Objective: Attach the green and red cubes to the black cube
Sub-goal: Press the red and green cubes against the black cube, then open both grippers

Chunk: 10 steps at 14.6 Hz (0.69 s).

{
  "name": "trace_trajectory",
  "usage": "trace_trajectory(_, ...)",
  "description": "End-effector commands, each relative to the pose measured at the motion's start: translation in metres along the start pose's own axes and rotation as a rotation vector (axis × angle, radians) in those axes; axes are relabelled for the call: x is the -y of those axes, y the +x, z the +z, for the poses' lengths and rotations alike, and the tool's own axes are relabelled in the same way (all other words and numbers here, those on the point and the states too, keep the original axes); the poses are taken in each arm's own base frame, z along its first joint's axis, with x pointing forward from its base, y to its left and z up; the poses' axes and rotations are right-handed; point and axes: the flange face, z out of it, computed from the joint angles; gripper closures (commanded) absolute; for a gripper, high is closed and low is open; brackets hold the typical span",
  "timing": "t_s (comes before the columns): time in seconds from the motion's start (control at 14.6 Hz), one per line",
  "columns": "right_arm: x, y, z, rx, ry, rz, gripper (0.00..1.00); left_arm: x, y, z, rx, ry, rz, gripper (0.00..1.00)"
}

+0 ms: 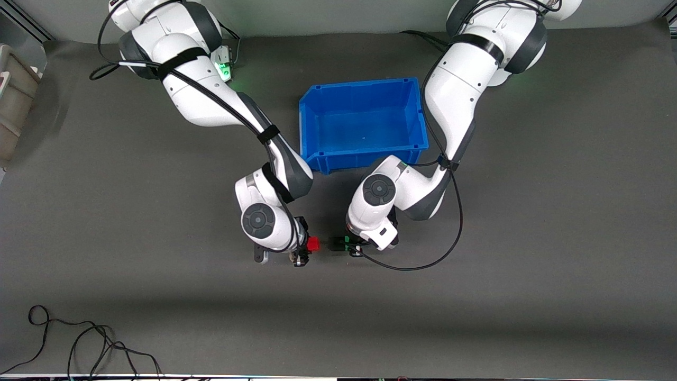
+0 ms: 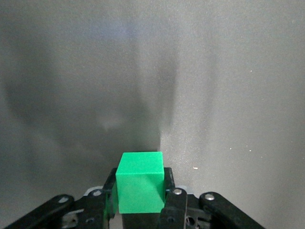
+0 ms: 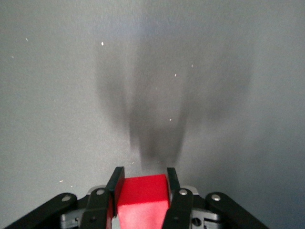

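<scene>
My right gripper (image 1: 305,247) is shut on the red cube (image 1: 313,243), which shows between its fingers in the right wrist view (image 3: 142,195). My left gripper (image 1: 349,246) is shut on the green cube (image 1: 346,240), seen large between its fingers in the left wrist view (image 2: 140,181). A small black cube (image 1: 336,244) sits against the green cube, on its side toward the red cube. A narrow gap separates the black cube from the red one. Both grippers hang low over the mat, closer to the front camera than the blue bin.
An open blue bin (image 1: 359,84) stands on the grey mat between the two arms, with nothing in it. A beige container (image 1: 10,95) sits at the right arm's end of the table. Loose black cables (image 1: 79,344) lie at the table's front edge.
</scene>
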Motion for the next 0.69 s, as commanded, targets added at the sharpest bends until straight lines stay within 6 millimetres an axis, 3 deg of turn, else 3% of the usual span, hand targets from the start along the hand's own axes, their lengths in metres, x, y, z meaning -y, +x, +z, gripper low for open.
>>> trace_trajectory(0.0, 0.007, -0.015, 0.007, -0.01, 0.033, 0.038, 1.0, 0.002, -0.005, -0.003, -0.009, -0.003, -0.001, 1.0)
trace_trajectory(0.62, 0.0, -0.031, 0.017, -0.001, 0.05, 0.039, 1.0, 0.004, -0.009, -0.003, -0.002, -0.006, -0.003, 1.0)
